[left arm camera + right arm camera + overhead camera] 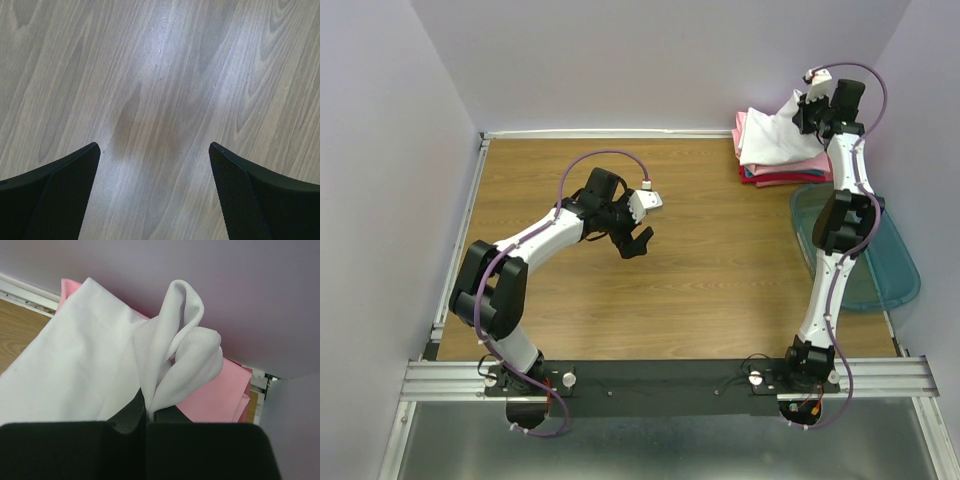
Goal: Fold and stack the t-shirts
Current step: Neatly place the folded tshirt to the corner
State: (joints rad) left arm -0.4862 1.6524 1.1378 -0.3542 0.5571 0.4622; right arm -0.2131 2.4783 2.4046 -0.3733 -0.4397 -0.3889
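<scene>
A stack of folded t-shirts [782, 172] lies at the far right corner, with pink, red and blue layers showing. A white t-shirt [775, 135] lies on top of it. My right gripper [807, 108] is shut on a pinched fold of the white t-shirt [170, 360] and lifts that part above the stack. A pink shirt [220, 395] shows beneath it. My left gripper [638, 242] is open and empty over the bare wooden table [160, 90], left of centre. Its two black fingers [60, 195] stand wide apart.
A teal plastic bin lies at the right edge, partly under the right arm. Lilac walls close the left, far and right sides. A white rail [25, 292] runs along the table's far edge.
</scene>
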